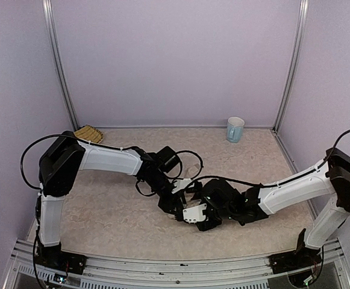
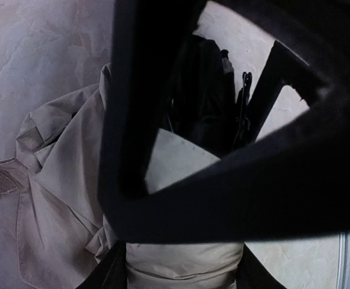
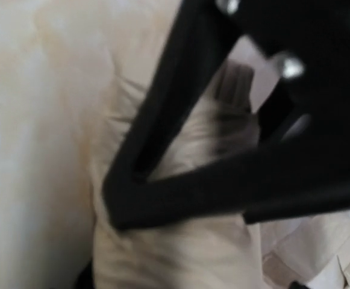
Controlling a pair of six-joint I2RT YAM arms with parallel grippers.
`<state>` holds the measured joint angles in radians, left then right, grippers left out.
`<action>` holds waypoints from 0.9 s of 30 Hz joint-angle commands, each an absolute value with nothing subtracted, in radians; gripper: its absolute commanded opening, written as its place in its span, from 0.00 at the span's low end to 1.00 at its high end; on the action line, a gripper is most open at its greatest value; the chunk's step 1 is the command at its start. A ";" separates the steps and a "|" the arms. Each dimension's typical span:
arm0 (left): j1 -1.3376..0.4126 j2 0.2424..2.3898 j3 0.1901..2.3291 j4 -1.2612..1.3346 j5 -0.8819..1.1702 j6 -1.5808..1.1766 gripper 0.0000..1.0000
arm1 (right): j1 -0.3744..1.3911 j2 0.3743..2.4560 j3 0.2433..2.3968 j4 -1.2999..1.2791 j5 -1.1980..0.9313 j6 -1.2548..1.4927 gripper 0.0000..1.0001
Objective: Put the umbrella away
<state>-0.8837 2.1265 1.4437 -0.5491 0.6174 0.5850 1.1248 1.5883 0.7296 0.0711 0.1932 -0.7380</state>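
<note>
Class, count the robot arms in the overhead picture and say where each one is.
2. The left arm reaches in from the left of the table, the right arm from its right; both meet mid-table over the umbrella. None hidden.

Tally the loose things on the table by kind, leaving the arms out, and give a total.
Umbrella: 1
Woven basket: 1
Mug: 1
Total: 3
</note>
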 commanded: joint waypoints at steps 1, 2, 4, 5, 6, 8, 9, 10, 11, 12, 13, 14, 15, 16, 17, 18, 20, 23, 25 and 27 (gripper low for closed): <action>-0.897 2.257 1.363 -0.840 0.570 0.592 0.36 | 1.120 1.670 0.792 0.040 0.307 -0.793 0.79; -0.897 2.258 1.362 -0.842 0.573 0.596 0.35 | 1.119 1.687 0.799 0.025 0.311 -0.796 0.77; -0.896 2.257 1.362 -0.846 0.582 0.606 0.35 | 1.116 1.714 0.808 -0.006 0.317 -0.797 0.68; -0.896 2.258 1.362 -0.847 0.584 0.609 0.35 | 1.114 1.727 0.815 -0.021 0.321 -0.792 0.61; -0.895 2.258 1.362 -0.848 0.586 0.612 0.35 | 1.113 1.736 0.821 -0.037 0.325 -0.785 0.54; -0.893 2.254 1.362 -0.848 0.588 0.618 0.35 | 1.108 1.749 0.828 -0.066 0.324 -0.768 0.43; -0.891 2.252 1.362 -0.848 0.590 0.622 0.35 | 1.105 1.754 0.830 -0.077 0.321 -0.762 0.38; -0.890 2.248 1.361 -0.847 0.594 0.624 0.35 | 1.102 1.756 0.832 -0.095 0.317 -0.753 0.34; -0.888 2.244 1.361 -0.844 0.596 0.626 0.36 | 1.102 1.759 0.835 -0.107 0.313 -0.744 0.28; -0.886 2.238 1.361 -0.838 0.595 0.625 0.37 | 1.101 1.760 0.839 -0.120 0.307 -0.737 0.23; -0.884 2.228 1.359 -0.823 0.589 0.618 0.43 | 1.101 1.760 0.843 -0.131 0.299 -0.730 0.20; -0.880 2.212 1.354 -0.801 0.579 0.604 0.52 | 1.101 1.760 0.847 -0.142 0.285 -0.724 0.17; -0.876 2.193 1.347 -0.779 0.572 0.594 0.71 | 1.101 1.759 0.848 -0.150 0.275 -0.719 0.14; -0.870 2.169 1.340 -0.749 0.557 0.578 0.95 | 1.101 1.758 0.849 -0.155 0.266 -0.715 0.12; -0.862 2.128 1.331 -0.703 0.538 0.554 0.98 | 1.101 1.758 0.848 -0.160 0.259 -0.711 0.08; -0.854 2.107 1.322 -0.683 0.520 0.534 0.99 | 1.101 1.759 0.847 -0.162 0.257 -0.708 0.06; -0.837 2.017 1.300 -0.601 0.458 0.480 0.99 | 1.101 1.758 0.846 -0.171 0.249 -0.701 0.04; -0.820 1.865 1.256 -0.502 0.338 0.411 0.99 | 1.101 1.751 0.845 -0.182 0.227 -0.691 0.02; -0.816 1.748 1.220 -0.428 0.255 0.383 0.99 | 1.101 1.742 0.842 -0.181 0.213 -0.687 0.00; -0.816 1.615 1.158 -0.308 0.175 0.365 0.99 | 1.101 1.736 0.836 -0.175 0.204 -0.685 0.00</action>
